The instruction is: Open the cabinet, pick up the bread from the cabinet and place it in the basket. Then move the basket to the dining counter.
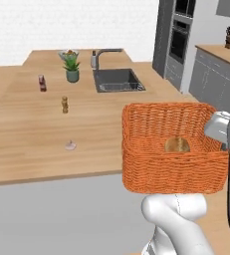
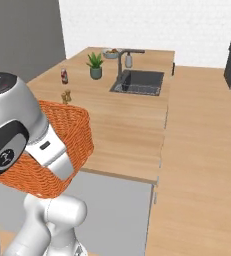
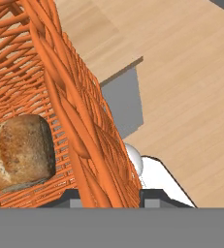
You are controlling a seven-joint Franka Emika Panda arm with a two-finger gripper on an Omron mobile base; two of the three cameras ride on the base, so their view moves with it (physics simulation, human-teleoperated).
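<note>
Gripping the right-hand wall of the basket point(image 1: 171, 164), the gripper point(image 3: 108, 196) has one finger inside the weave and one outside, clamped on the wicker rim. The basket hangs in the air above the wooden floor, just off the near edge of the dining counter point(image 1: 32, 134), and sits roughly level. The bread point(image 1: 177, 145) lies on the basket floor, close to the wall nearest the gripper; in the hand view the bread point(image 3: 19, 151) appears as a crusty brown lump resting against the woven bottom.

In the right base view the basket point(image 2: 69, 135) is partly hidden behind the arm's white wrist housing, its far corner overlapping the counter edge.

On the dining counter, well apart from the basket:
- a dark inset sink point(image 1: 117, 79) with a curved faucet point(image 1: 104, 54);
- a potted plant point(image 1: 72, 69) left of the sink;
- a small red bottle point(image 1: 42, 83);
- a brown pepper mill point(image 1: 64, 104).
</note>
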